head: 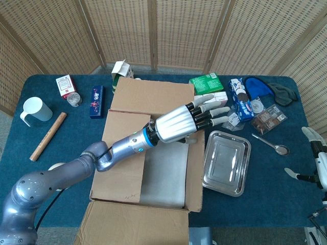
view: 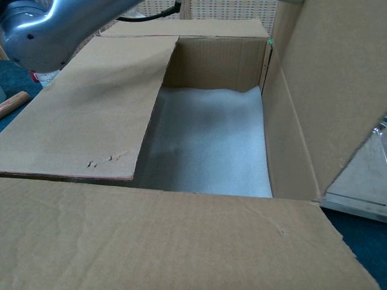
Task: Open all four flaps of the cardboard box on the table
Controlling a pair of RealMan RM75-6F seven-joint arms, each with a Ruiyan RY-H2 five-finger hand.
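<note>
Reaching over the cardboard box (head: 148,153), left hand (head: 186,121) spread, hiding the flap's edge.

The cardboard box (view: 208,151) is seen from close in. Its right flap (view: 338,78) is raised steeply, and pale grey foam lining (view: 208,145) is exposed inside. The left flap (view: 84,109) is laid flat over the opening. The near flap (view: 163,241) and far flap (view: 181,27) are folded outward. A grey arm (view: 54,27) is seen at the upper left.

Head view looks steeply down over the whole table (head: 30,153); chest view sits low, close, sharing the cardboard box (head: 127,176).
</note>
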